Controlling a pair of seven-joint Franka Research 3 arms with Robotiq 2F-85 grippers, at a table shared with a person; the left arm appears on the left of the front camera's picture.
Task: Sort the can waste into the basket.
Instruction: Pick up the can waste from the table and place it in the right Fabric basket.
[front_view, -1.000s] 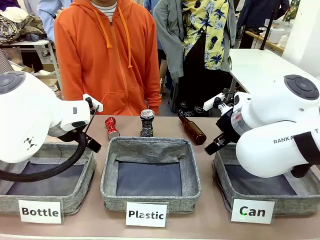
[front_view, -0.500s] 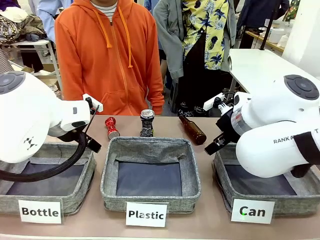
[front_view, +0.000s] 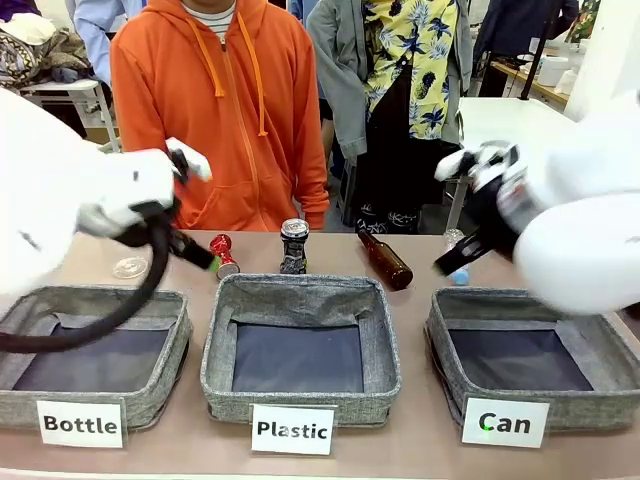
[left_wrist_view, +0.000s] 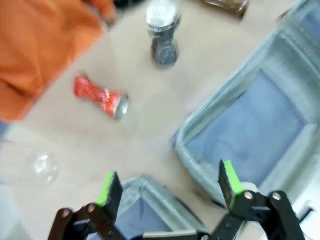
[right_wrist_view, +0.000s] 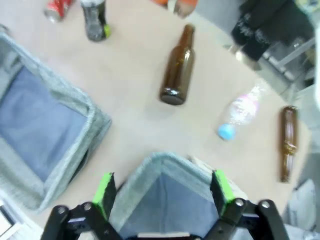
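Red crushed metal can (front_view: 223, 256) lies on its side at the far part of the tan table (front_view: 420, 455), close to the person in the orange hoodie (front_view: 215, 110). Near it, the dark crushed can with printed sides (front_view: 294, 246) stands upright behind the grey "Plastic" basket (front_view: 216, 345). Both are well apart from the grey fabric basket labelled "Can" (front_view: 590, 410) on the robot's right. The left gripper (left_wrist_view: 169, 182) hangs above the basket rims, green pads wide apart, nothing between them. The right gripper (right_wrist_view: 162, 190) hovers over the "Can" basket's far corner, likewise spread and empty. A brown glass bottle (right_wrist_view: 177, 75) lies beyond it.
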